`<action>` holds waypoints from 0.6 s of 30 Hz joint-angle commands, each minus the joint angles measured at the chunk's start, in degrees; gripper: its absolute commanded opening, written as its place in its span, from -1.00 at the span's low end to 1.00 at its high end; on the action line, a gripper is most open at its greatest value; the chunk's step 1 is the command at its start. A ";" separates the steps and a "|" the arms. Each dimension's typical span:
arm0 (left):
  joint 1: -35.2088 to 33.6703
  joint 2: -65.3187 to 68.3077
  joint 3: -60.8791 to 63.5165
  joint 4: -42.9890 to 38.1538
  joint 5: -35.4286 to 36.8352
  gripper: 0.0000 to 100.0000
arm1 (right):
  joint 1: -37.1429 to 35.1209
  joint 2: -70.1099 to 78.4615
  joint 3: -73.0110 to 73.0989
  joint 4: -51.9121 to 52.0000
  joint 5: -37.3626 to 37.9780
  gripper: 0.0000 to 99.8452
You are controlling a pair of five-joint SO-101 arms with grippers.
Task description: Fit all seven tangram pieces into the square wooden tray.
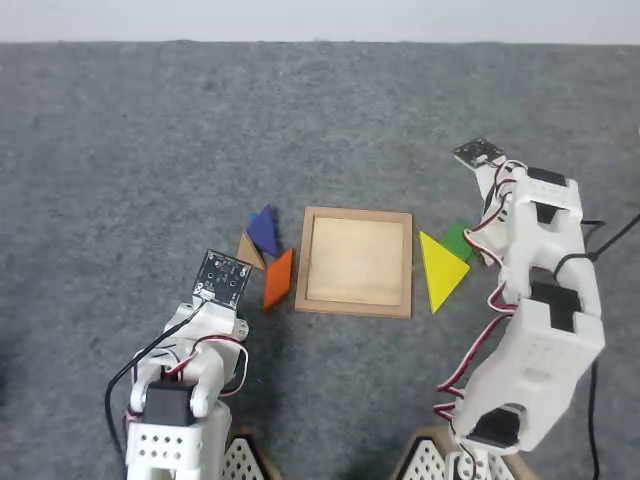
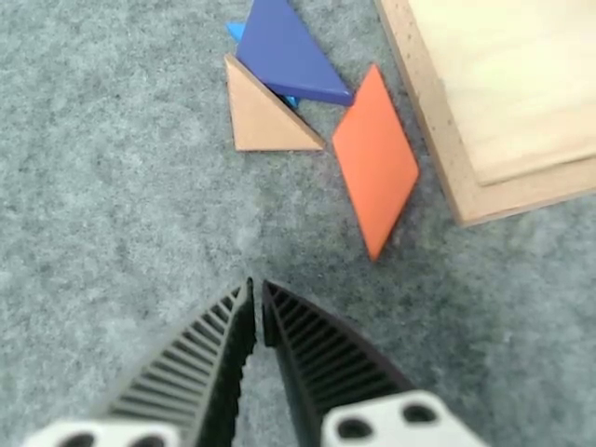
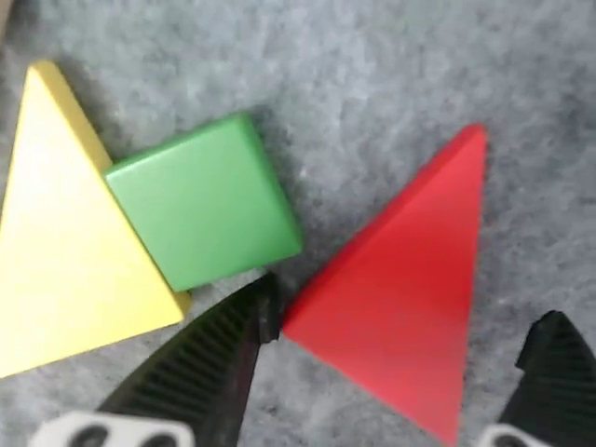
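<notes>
The square wooden tray (image 1: 358, 262), pale and smooth, is seen empty in the high view, midway across the grey carpeted table (image 1: 120, 150), well inside its far edge. In the left wrist view, the left gripper (image 2: 257, 289) is pressed together on nothing, short of a thin orange parallelogram (image 2: 375, 172). In the right wrist view, the right gripper (image 3: 407, 321) is spread wide astride a glossy red triangle (image 3: 400, 279). Its ribbed fingers (image 3: 209, 368) should probably be lowered into the pile and closed squarely, lest the slick piece be squeezed out.

Pale bare wood for the tray (image 1: 303, 262). Left of it orange parallelogram (image 1: 278, 278), dark blue triangle (image 1: 264, 232), tan triangle (image 1: 248, 250), light blue sliver (image 2: 237, 32) beneath. Right of it yellow triangle (image 1: 441, 268), green square (image 1: 460, 238), red triangle (image 3: 400, 289). Grey speckled table (image 1: 120, 150). Black ribbed fingers (image 2: 196, 372) on the left gripper (image 2: 257, 289).
</notes>
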 commanded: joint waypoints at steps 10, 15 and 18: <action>-0.18 -0.97 -0.66 0.18 0.44 -0.97 | 2.51 0.04 -0.79 3.12 1.23 -0.65; -0.18 -0.97 -0.66 0.18 0.44 -0.97 | 2.51 -0.22 -0.79 4.18 1.05 -0.71; -0.18 -0.97 -0.66 0.18 0.44 -0.97 | 2.77 -0.48 -0.79 4.18 -0.97 -0.82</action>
